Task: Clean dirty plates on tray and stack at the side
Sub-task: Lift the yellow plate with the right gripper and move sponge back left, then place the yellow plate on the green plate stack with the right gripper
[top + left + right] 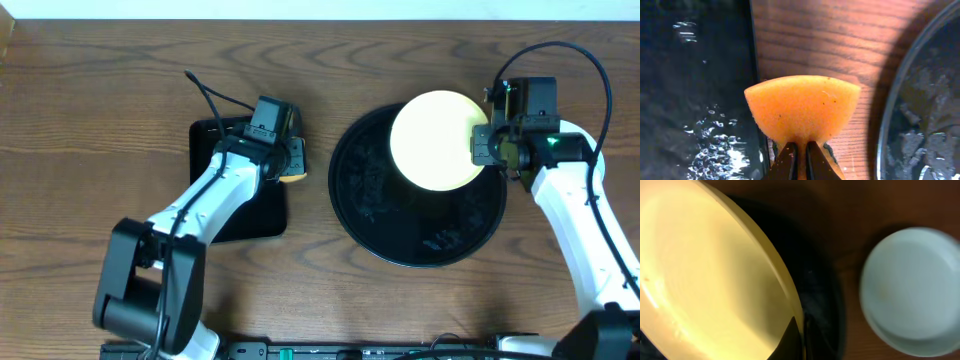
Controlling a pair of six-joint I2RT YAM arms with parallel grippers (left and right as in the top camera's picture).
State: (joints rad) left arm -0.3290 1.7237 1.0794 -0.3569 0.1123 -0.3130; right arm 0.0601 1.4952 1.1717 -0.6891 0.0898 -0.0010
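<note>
On the right side, right pincer (800, 335) is clamped tight on the rim of the yellow plate (436, 140), fingers nearly together with only the thin plate edge between them. Plate is tilted in the wrist view, its near edge raised over the round black tray (415, 235); from overhead it covers the tray's upper right part and overlaps the far rim. Tiny orange-red speck near the plate's left edge in the wrist view. Whether the plate's low edge touches the tray, cannot tell.

Left pincer (801, 155) is clamped on an orange sponge (802, 107), fingers pressed close together on its lower end, the wide rounded part sticking out ahead. Sponge sits over the bare wood table (830, 40), in the gap between the rectangular black tray (690, 100) and the round tray, just past the rectangular tray's right edge. Both trays look wet and streaked.

Pale blue plate (915, 290) lies upright on the table beside the round tray, off it, near the right pincer; a second rim may show under it, cannot tell. Overhead, the right arm hides part of it.
</note>
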